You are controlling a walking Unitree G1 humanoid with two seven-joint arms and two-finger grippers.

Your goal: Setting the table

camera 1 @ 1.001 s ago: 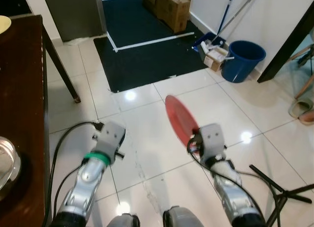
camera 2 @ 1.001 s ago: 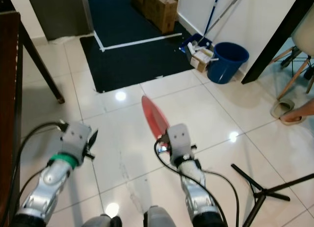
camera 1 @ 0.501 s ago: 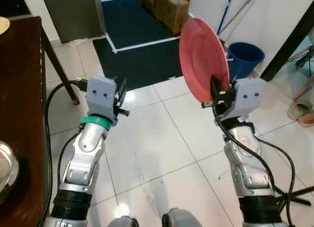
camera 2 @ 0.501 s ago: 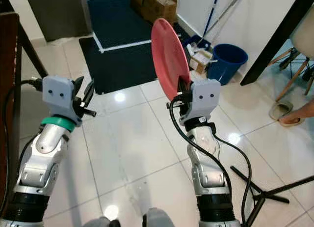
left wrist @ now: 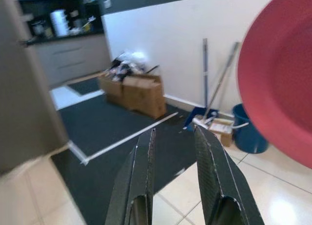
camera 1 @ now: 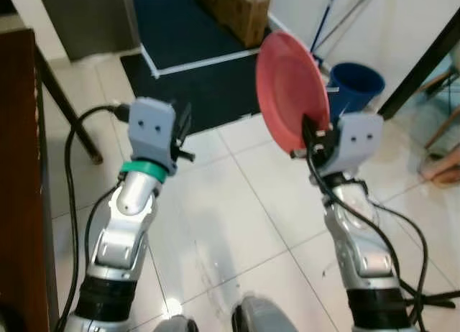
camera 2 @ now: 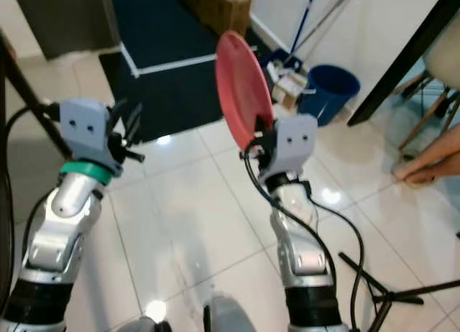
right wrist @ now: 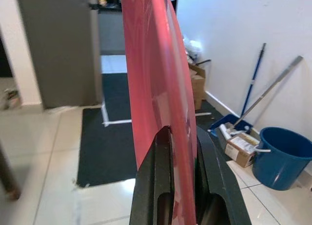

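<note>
Red plate upright on edge, pinched at its lower rim in my right gripper; my left gripper spread, empty.

Dark table cut by left edge; person's foot cropped right.

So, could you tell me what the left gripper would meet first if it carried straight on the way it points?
Nothing close: the open left gripper points across the dark mat toward the cardboard boxes, probably the first obstacle, though depth is unclear.
</note>
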